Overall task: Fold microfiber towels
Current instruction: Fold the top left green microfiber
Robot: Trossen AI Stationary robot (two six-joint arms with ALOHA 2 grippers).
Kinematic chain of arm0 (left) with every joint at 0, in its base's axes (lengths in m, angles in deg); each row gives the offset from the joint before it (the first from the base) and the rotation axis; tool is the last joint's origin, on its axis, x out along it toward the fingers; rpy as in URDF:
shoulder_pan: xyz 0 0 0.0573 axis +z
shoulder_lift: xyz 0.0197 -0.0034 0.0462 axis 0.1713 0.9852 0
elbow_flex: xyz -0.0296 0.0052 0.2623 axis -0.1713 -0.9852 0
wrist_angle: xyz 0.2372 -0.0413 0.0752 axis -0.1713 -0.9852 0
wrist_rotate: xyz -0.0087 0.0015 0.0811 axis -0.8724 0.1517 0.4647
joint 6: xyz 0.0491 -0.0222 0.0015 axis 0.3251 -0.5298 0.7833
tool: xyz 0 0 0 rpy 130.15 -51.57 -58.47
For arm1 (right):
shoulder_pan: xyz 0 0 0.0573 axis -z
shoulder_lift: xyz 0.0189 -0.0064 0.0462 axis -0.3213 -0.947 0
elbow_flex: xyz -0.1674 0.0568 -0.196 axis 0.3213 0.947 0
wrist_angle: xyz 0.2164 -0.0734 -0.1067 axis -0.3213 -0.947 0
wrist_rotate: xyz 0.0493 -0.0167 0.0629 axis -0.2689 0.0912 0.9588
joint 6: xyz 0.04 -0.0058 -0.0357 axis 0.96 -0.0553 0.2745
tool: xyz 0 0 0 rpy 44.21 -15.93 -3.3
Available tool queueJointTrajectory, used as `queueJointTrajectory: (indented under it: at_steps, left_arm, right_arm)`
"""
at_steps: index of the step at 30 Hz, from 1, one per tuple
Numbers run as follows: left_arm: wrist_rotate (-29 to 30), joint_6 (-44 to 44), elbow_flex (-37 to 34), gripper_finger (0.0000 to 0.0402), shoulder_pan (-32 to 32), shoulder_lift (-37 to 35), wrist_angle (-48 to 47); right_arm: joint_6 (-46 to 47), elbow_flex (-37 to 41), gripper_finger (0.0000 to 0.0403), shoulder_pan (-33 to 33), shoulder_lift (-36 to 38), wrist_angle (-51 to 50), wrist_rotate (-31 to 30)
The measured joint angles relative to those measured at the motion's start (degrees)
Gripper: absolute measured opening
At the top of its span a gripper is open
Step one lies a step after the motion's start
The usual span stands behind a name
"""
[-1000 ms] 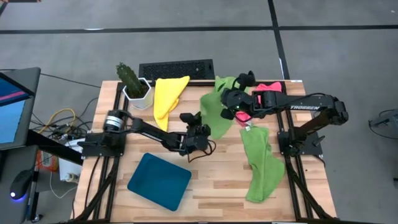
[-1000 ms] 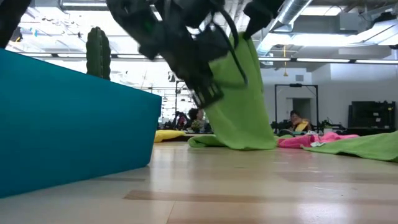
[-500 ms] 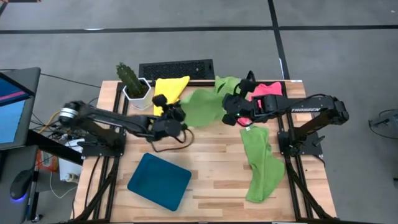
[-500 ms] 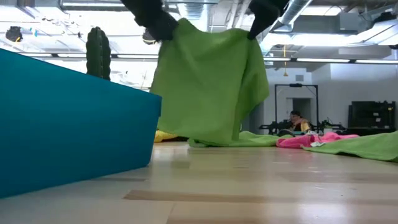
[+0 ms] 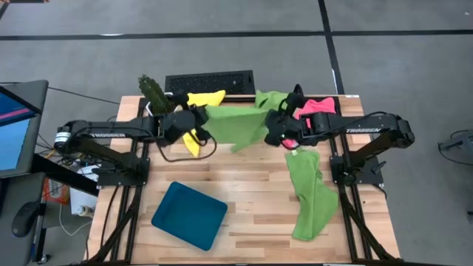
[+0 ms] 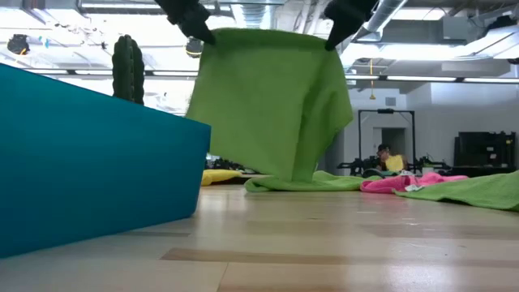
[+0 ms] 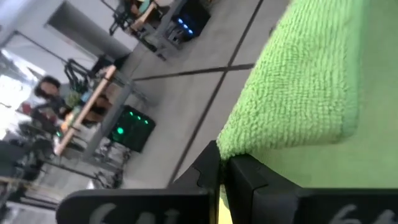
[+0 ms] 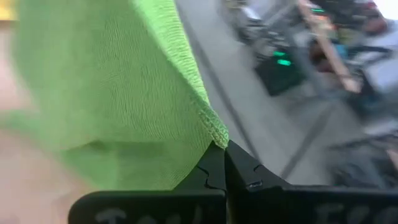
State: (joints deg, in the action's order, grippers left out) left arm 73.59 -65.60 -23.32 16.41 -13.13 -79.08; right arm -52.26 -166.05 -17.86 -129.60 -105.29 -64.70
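nearest the low camera, the dark teal tray (image 6: pixel 89 162) stands at the front of the table (image 5: pixel 251 192), clear of the work. behind it a lime green towel (image 6: pixel 272 105) hangs in the air, stretched flat between the two arms so it opens out before folding; its lower edge seems just above the wood. the left gripper (image 5: pixel 194 118) is pinched tight on one top corner, and the right gripper (image 5: pixel 275 127) is clamped on the other, the pull keeping the top edge taut. a second green towel (image 5: pixel 310 196) lies crumpled along the right side. farther back lie the yellow towel (image 5: pixel 203 100), another green towel (image 5: pixel 270 98) and the pink towel (image 5: pixel 318 107), waiting their turn, beside a potted cactus (image 5: pixel 154 92) and a keyboard (image 5: pixel 209 81).
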Motion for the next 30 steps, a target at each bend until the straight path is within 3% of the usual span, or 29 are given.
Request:
queueJointTrajectory:
  at_steps: [7,11,19,24,30]
  left_arm:
    - [-8.3,17.56,1.87,0.0,11.19,0.11,14.0]
    - [-12.78,20.52,5.36,0.0,13.1,0.17,12.4]
    - [-13.4,6.89,7.32,0.0,8.7,0.04,-11.76]
    - [-26.79,-7.45,4.68,0.0,5.51,0.02,-19.99]
    - [-36.55,-13.3,-0.39,0.0,0.45,1.41,-16.85]
  right_arm:
    - [-9.33,-0.02,0.001,7.36,0.0,6.64,-8.27]
    - [-9.88,-0.14,0.001,8.8,0.71,7.69,-9.4]
    - [-1.49,-0.02,0.001,-0.68,1.51,1.71,-5.67]
    - [11.56,1.32,0.0022,-4.99,0.56,-5.49,6.85]
    - [17.12,8.7,0.0038,-9.73,-0.04,-4.04,10.29]
